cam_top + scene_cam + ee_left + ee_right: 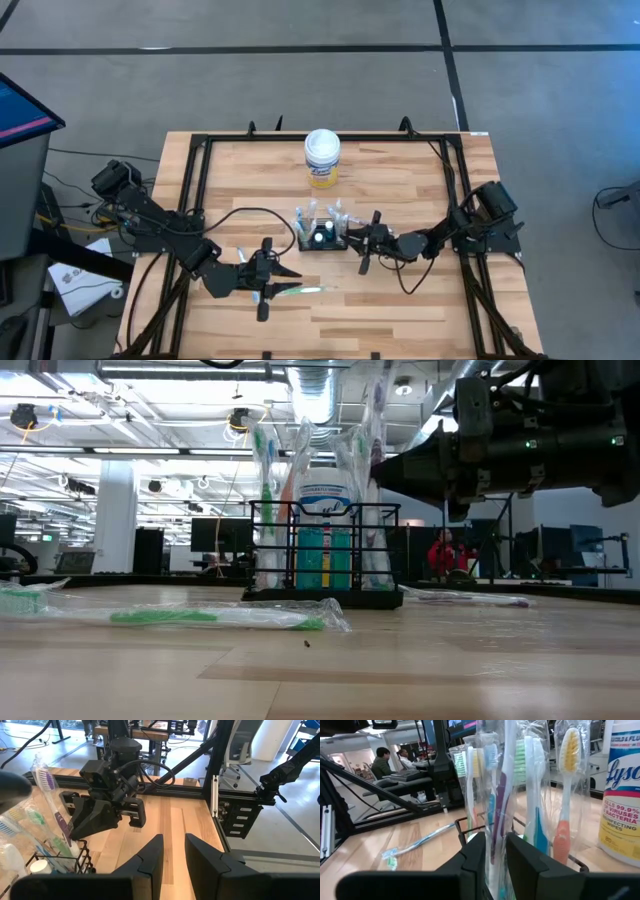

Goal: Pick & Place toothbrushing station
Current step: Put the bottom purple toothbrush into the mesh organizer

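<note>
The black wire caddy [322, 241] stands at the table's middle and holds several wrapped toothbrushes upright; it also shows in the low view [325, 596]. My right gripper [353, 240] is at the caddy's right side, part open around a wrapped purple-and-white toothbrush [500, 795]. My left gripper [298, 272] hovers near the table's front, left of the caddy, open by a narrow gap and empty [174, 845]. A wrapped green toothbrush [305, 290] lies flat on the table just by it. My right gripper has the wrapped toothbrush's handle [498, 822] between its two fingers, wrapper included. The fingers come level from the table's right side and lie across the handle. The toothbrush stands upright with its head up, among the others in the caddy; its lower end is hidden by my fingers.
A white-lidded, yellow-labelled wipes canister [322, 158] stands behind the caddy. Another wrapped toothbrush [470, 598] lies on the table to the caddy's side. A black frame [300, 138] runs along the table's far and side edges.
</note>
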Action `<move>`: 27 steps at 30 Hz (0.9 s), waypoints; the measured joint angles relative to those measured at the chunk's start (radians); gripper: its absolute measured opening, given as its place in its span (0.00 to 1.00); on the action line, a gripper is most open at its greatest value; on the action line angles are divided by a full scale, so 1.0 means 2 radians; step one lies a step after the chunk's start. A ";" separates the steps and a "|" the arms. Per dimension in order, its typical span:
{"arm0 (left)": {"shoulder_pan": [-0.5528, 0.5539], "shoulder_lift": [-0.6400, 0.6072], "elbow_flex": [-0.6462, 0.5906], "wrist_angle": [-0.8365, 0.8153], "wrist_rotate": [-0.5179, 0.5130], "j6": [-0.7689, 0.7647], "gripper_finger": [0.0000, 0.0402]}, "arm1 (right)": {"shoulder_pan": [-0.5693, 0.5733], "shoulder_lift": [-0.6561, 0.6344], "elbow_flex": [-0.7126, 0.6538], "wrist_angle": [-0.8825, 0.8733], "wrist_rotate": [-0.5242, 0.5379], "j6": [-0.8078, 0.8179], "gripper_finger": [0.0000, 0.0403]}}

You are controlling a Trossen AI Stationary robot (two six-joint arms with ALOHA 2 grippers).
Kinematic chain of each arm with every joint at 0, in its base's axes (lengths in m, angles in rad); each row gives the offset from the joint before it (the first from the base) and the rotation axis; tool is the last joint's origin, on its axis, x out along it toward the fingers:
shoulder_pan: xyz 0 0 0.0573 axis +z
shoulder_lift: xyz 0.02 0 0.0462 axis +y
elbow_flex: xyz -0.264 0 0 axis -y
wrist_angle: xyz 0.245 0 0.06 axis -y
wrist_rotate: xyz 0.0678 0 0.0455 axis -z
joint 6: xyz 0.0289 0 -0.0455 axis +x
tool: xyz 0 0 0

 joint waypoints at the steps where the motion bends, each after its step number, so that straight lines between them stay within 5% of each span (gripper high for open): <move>1: 0.000 0.000 0.000 0.000 0.000 0.000 0.18 | 0.000 0.000 0.000 0.000 -0.003 0.000 0.17; 9: 0.000 0.000 0.000 0.000 0.000 0.000 0.18 | -0.004 0.000 0.000 -0.002 -0.020 -0.008 0.20; 20: 0.000 0.000 0.000 0.000 -0.002 0.000 0.18 | -0.006 0.000 0.000 -0.009 -0.025 -0.015 0.46; 27: 0.000 0.000 0.000 0.000 -0.002 0.000 0.18 | -0.002 -0.018 -0.001 -0.013 -0.006 -0.048 0.46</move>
